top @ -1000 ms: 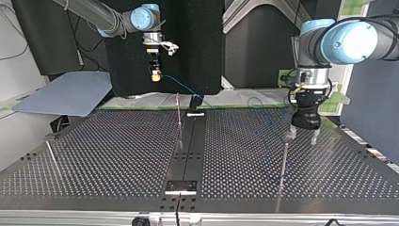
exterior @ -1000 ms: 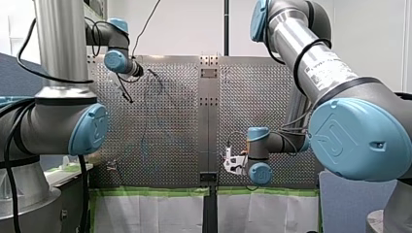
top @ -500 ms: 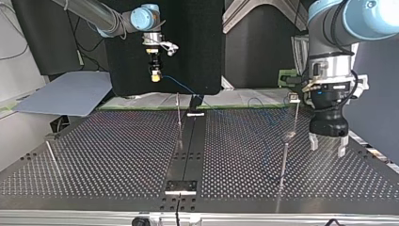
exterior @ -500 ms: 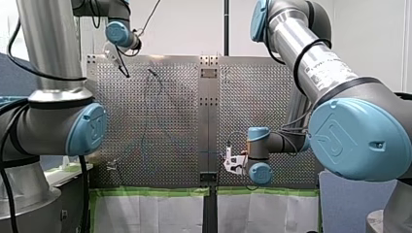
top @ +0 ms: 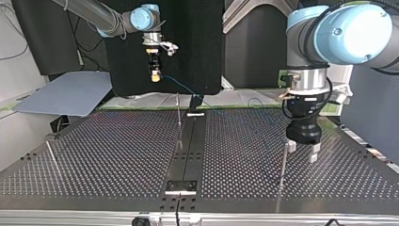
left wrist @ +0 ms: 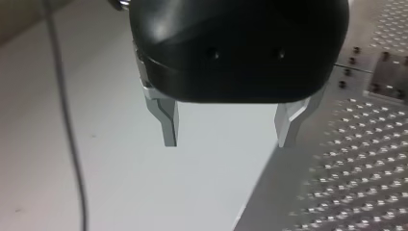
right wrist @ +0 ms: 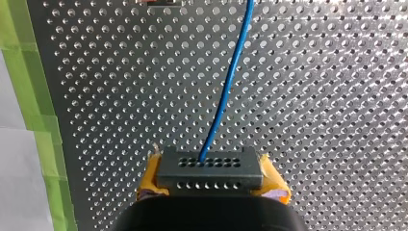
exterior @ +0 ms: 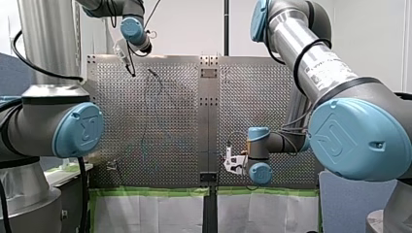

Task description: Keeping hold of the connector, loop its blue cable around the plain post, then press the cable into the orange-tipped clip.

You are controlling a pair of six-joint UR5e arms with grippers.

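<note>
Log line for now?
right gripper: shut on connector | cable: leads from connector over table | left gripper: open, empty

The perforated metal table [top: 117, 155], seen in the top view, is split by a dark strip [top: 188, 146] running from 12 to 6 o'clock. A small metal plate [top: 181, 187] sits on the strip's 6 o'clock end and a dark fixture [top: 195, 101] stands at its 12 o'clock end. A slim post [top: 179, 115] rises just beside the strip towards 12 o'clock. One thin rod [top: 51, 157] stands at 9 o'clock and another [top: 283, 165] at 3 o'clock. Green tape [exterior: 145, 191] lines the 12 o'clock edge. A thin cable [exterior: 145, 121] trails over the 3 o'clock half.
</note>
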